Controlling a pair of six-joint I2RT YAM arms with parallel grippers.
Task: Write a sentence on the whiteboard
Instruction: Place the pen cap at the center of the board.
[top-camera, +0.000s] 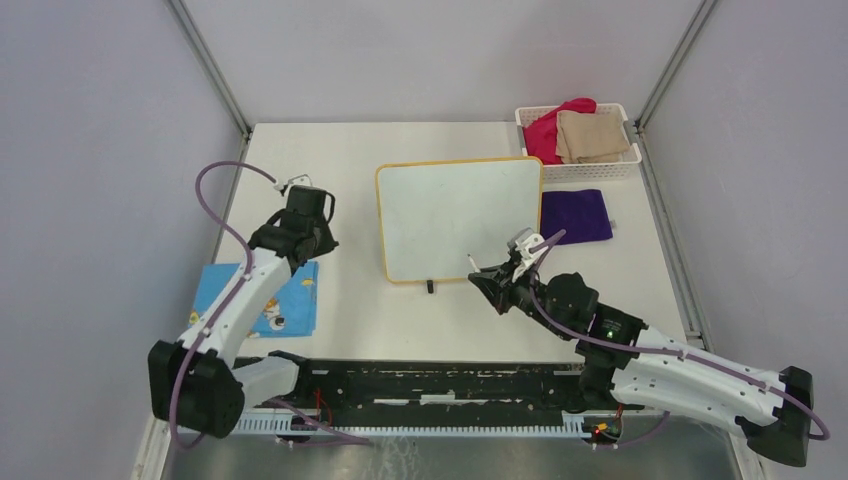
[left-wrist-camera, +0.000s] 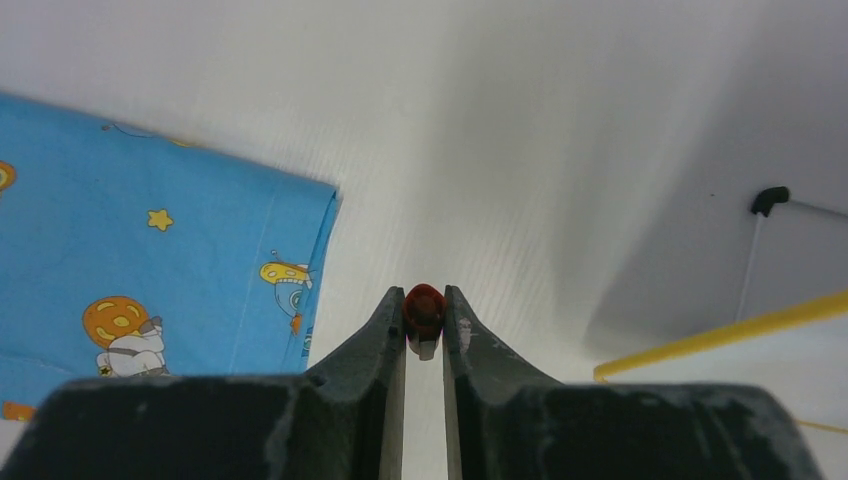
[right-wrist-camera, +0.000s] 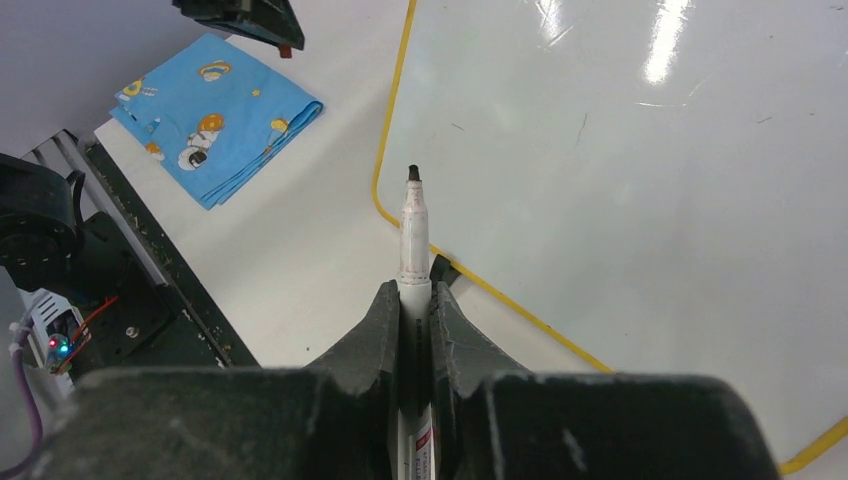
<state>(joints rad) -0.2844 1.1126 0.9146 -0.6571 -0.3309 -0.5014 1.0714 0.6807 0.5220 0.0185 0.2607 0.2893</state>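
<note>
The whiteboard lies flat mid-table with its yellow frame and a black foot at the near edge. Its glossy face carries no words, only faint specks; the sentence is not visible. My right gripper is shut on a white marker. The marker is uncapped and its dark tip hangs over the middle of the board's near edge, well above it. My left gripper is shut on a small red marker cap over bare table left of the board, whose frame shows at right.
A blue cartoon-print cloth lies at the near left. A purple cloth lies right of the board. A white basket with red and tan cloths stands at the back right. A black rail runs along the near edge.
</note>
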